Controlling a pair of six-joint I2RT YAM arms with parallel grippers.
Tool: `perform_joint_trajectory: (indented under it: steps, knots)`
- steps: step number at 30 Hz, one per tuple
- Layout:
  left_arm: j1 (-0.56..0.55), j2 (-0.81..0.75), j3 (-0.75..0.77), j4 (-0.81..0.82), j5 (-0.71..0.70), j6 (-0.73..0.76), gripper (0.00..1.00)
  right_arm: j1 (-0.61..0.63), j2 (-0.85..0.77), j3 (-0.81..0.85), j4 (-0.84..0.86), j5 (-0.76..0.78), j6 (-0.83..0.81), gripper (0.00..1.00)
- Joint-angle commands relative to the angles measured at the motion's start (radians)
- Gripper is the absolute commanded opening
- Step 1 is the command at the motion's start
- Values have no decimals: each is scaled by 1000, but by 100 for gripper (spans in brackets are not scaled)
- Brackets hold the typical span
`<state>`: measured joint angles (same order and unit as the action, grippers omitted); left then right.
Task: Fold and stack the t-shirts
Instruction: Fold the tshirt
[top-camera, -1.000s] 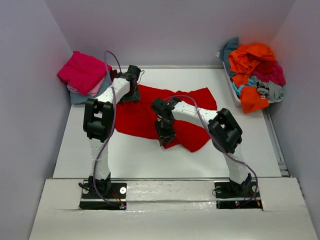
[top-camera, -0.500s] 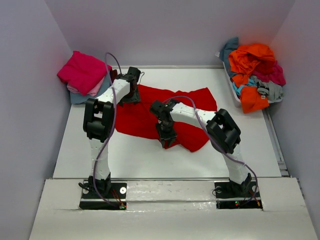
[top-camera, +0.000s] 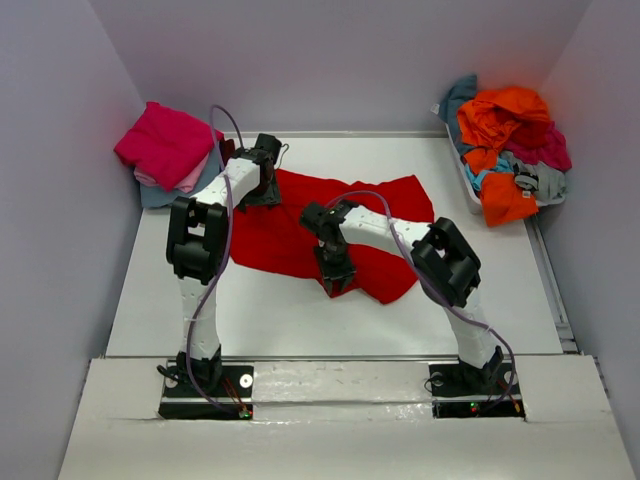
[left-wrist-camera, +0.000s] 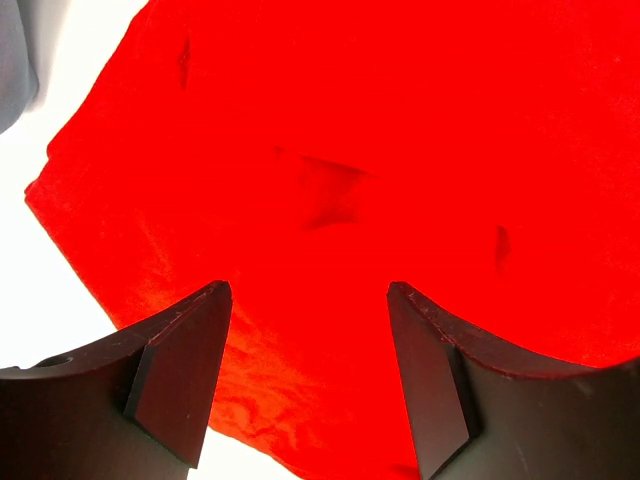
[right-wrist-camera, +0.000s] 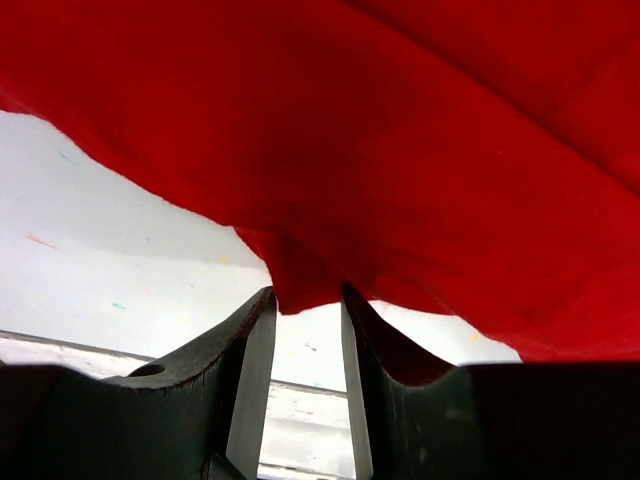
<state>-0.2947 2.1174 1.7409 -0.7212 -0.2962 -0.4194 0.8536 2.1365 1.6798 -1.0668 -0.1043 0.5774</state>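
One red t-shirt (top-camera: 275, 240), item in hand: lies spread, one layer with creases, on the white table (top-camera: 300, 320), between both arms.

- Lie: long axis runs left to right across the table, and the near-right corner droops toward the arm bases. The collar cannot be made out, so which way it heads is not told.
- Right gripper (right-wrist-camera: 307, 295): fingers parted at the near hem, not closed on it.
- Left gripper (left-wrist-camera: 305, 290): jaws spread and holding nothing, poised over the far-left part of the cloth.
- Hazards, judged: a thin pinch may slip out under pull. If only one side is held, a pull would likely drag the whole shirt and bunch it, leaving the fold crooked.
- Elsewhere: folded stack (top-camera: 165, 150) far left, unsorted heap (top-camera: 510, 150) far right.
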Motion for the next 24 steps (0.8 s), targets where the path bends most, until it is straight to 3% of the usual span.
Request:
perform_joint_trajectory:
  steps: [1,16,21,24]
  knots:
    - [-1,-65,-7,3,-17,10,76,25,10,-6,-1,38,10,38]
    - [-1,-70,-7,0,-21,10,76,53,53,37,-32,133,12,34]
    - [-1,-73,-9,-1,-24,10,76,53,10,46,-57,156,29,9]
    - [-1,-73,-11,0,-26,8,76,53,-47,63,-97,190,42,7]
